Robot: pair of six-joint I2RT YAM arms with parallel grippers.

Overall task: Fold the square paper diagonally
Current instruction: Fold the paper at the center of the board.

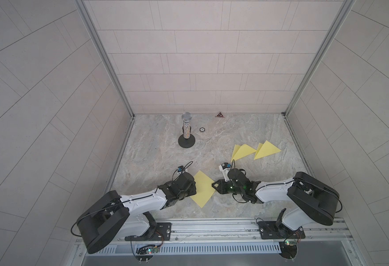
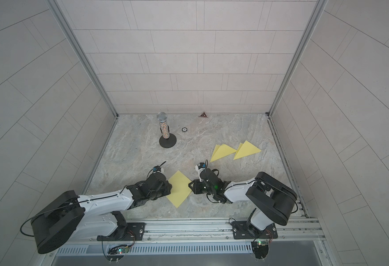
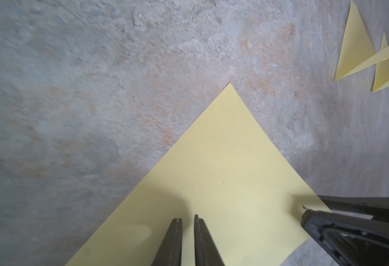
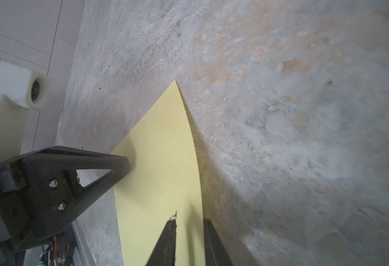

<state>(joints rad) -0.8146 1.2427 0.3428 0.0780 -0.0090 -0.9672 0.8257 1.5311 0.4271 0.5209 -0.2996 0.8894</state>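
Yellow and unfolded, the square paper (image 1: 202,188) lies flat on the marbled table (image 1: 156,156) in the lower middle of both top views, turned like a diamond between the two arms.

The left hand (image 1: 192,184) sits over the sheet's left corner. In the left wrist view, the left hand (image 3: 187,220) is closed to a thin slit with nothing between its fingers. Seen from the right wrist camera, its tip (image 4: 125,162) rests on the paper (image 4: 161,161) near that corner.

The right hand (image 1: 213,185) meets the sheet's right corner. In the left wrist view, one of its fingers (image 3: 350,202) lies on each side of that corner. In the right wrist view, the paper's edge curls up off the table and runs in between the fingers (image 4: 190,220). A narrow gap remains there, and I cannot tell whether they pinch the sheet.

Two folded triangles (image 1: 244,150) (image 1: 267,150) of the same yellow lie side by side to the upper right of the paper, well apart from it. A microphone (image 1: 186,129) stands upright on a black base near the back wall, with a small round disc (image 1: 202,129) just to its right and a red triangular marker (image 1: 219,115) at the wall's foot.
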